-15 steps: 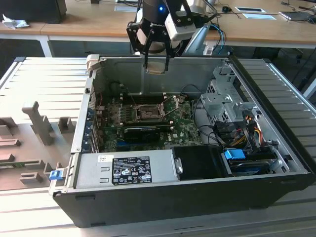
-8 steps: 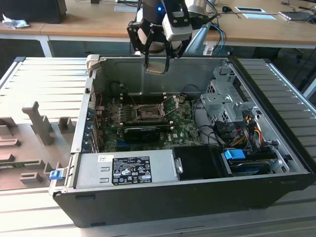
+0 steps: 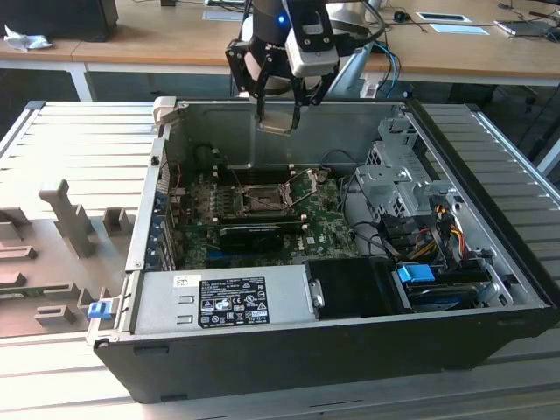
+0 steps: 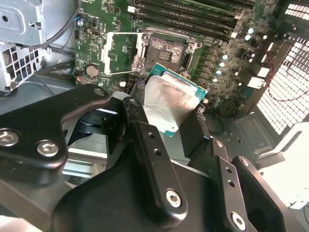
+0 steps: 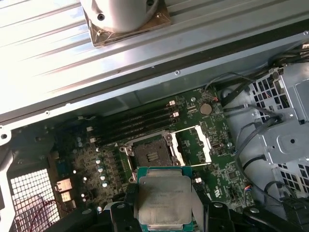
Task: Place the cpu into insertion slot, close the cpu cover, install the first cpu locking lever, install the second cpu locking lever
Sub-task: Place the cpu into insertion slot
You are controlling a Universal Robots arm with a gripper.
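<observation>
Holding the cpu (image 3: 276,125) by opposite edges, the gripper (image 3: 278,112) has its fingers (image 4: 145,140) closed on it, high above the open insertion slot (image 3: 260,201). Judged light, stiff and fragile, so an edge grip suits it. Print on its face is illegible.

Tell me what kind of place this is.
Probably a robotics lab or workshop: an open computer case sits on a slatted metal table, wooden desks stand behind, and a gripper holds the cpu.
</observation>
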